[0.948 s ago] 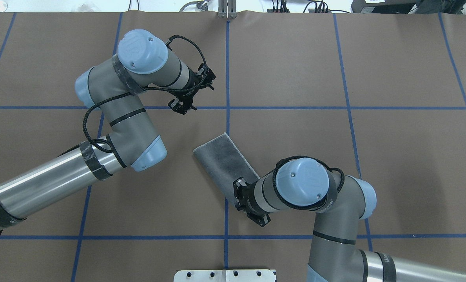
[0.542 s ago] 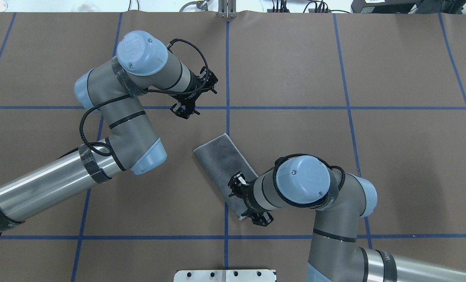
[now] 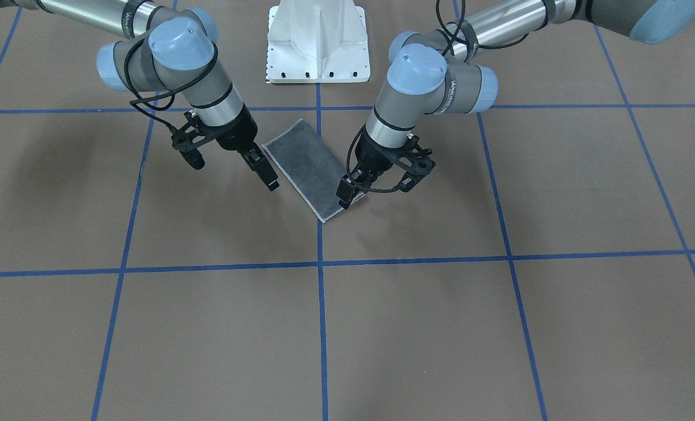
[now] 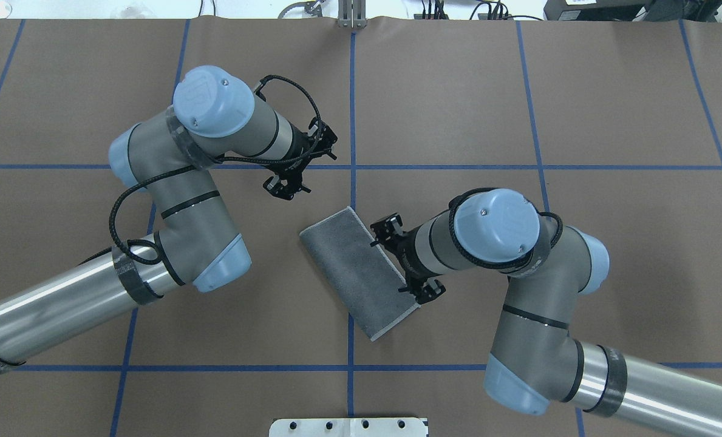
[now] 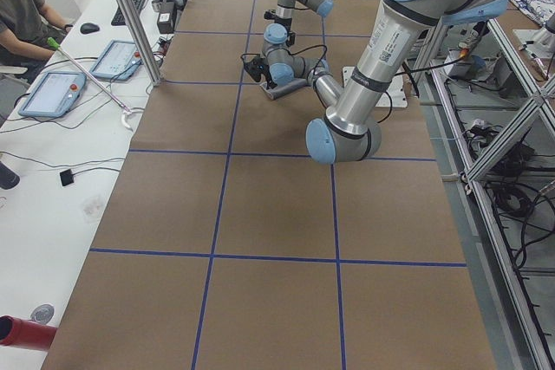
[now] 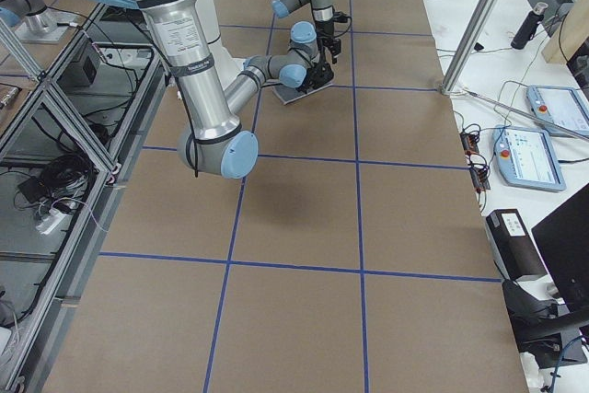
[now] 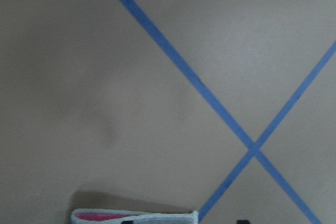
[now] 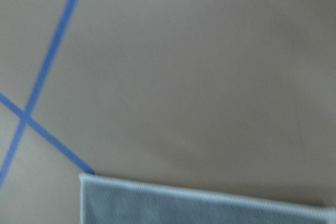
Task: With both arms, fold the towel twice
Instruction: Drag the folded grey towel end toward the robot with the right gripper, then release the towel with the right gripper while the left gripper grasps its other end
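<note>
Exterior front-facing view showed the right gripper [image 3: 269,180] angled down toward 5 o'clock. Its fingers were seen as two separate dark pieces, spread wide apart. It hung just beside one long edge of the towel [image 3: 314,169]; contact could not be judged. The left gripper [image 3: 345,197] pointed down toward 7 o'clock, and its fingers also stood apart.

From overhead, the left gripper [image 4: 286,182] sat clear of the towel [image 4: 354,270], off its far corner at about 10 o'clock. The right arm's wrist [image 4: 442,246] lay at the towel's 3 o'clock side.

The towel was a folded strip, dark grey face up with a pale hem. Its long axis ran from 11 to 5 o'clock, flat on the brown table [image 4: 609,109] and across the central blue tape line [image 4: 351,109]. The left wrist camera caught pink inside the fold [image 7: 102,216]. The white pedestal base [image 4: 348,426] sat at 6 o'clock.
</note>
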